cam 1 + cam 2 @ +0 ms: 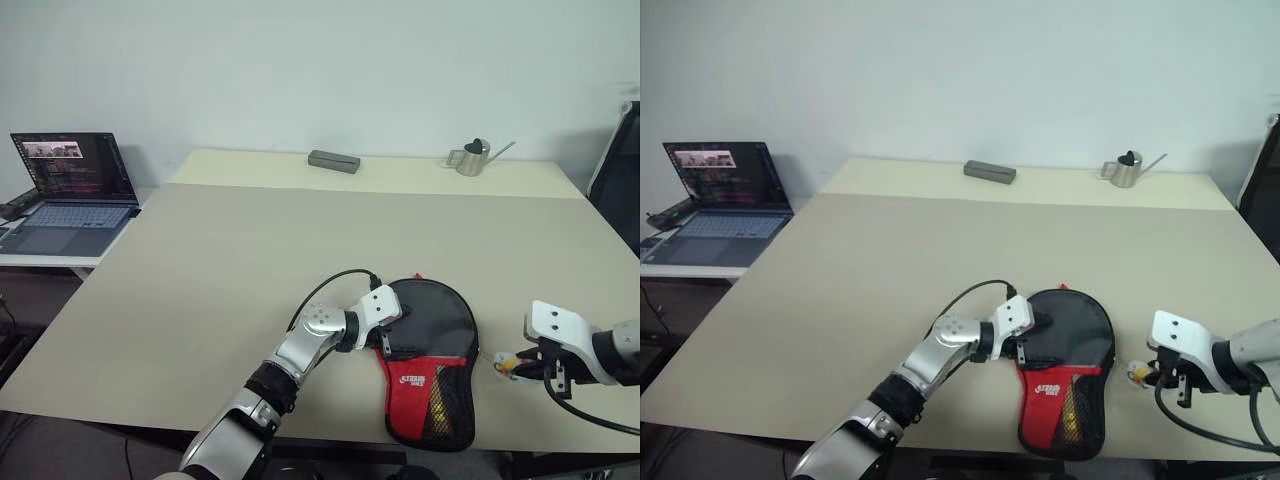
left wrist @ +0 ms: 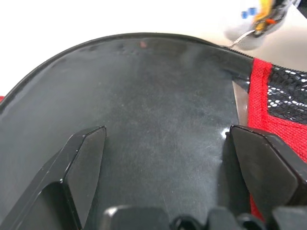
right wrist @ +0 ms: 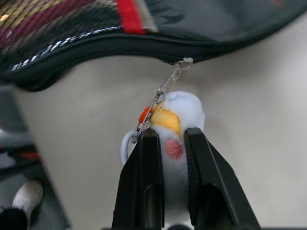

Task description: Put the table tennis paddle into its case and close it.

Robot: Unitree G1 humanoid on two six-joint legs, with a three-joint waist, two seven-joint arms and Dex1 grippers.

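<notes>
1. A black and red paddle case (image 1: 432, 360) lies flat near the front edge of a beige table (image 1: 230, 270).
2. The left gripper (image 2: 163, 143) rests on the case's black top, fingers spread wide, holding nothing.
3. The right gripper (image 3: 169, 139), beside the case, pinches a small white plush charm (image 3: 181, 115) chained to the zip.
4. The paddle itself cannot be made out.

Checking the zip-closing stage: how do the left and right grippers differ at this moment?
The left gripper is open, fingers spread over the case's black upper panel; the right gripper is shut on the white plush charm chained to the zip pull. The left sits over the case; the right is off its right edge, above the table. Both have black fingers.
</notes>
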